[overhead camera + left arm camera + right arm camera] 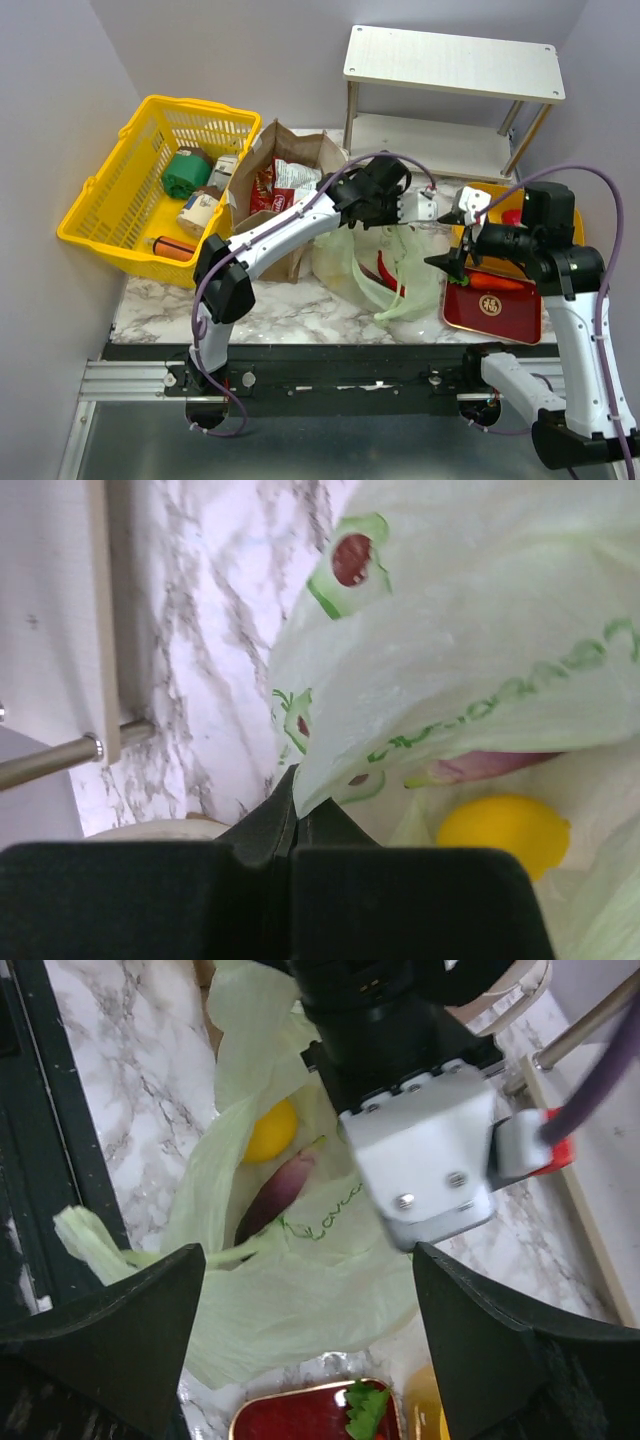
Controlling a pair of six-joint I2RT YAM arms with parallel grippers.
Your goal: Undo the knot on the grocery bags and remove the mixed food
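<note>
The pale green plastic bag (pixel 385 275) lies slack in the middle of the table with its top open; no knot shows. My left gripper (pixel 297 810) is shut on an edge of this bag and holds it up. Inside I see a yellow fruit (pixel 503 830), a purple eggplant and a red chili (pixel 385 272). My right gripper (pixel 310 1300) hangs open just right of the bag, above it, with nothing between its fingers. The brown paper bag (pixel 285 160) stands behind, holding red snack packets (pixel 265 190). A carrot (pixel 495 282) lies on the red tray.
A yellow mesh basket (pixel 110 215) with a green can and cartons sits at the far left. A red tray (pixel 500 310) lies at the right, under my right arm. A white two-level shelf (pixel 450 65) stands at the back right.
</note>
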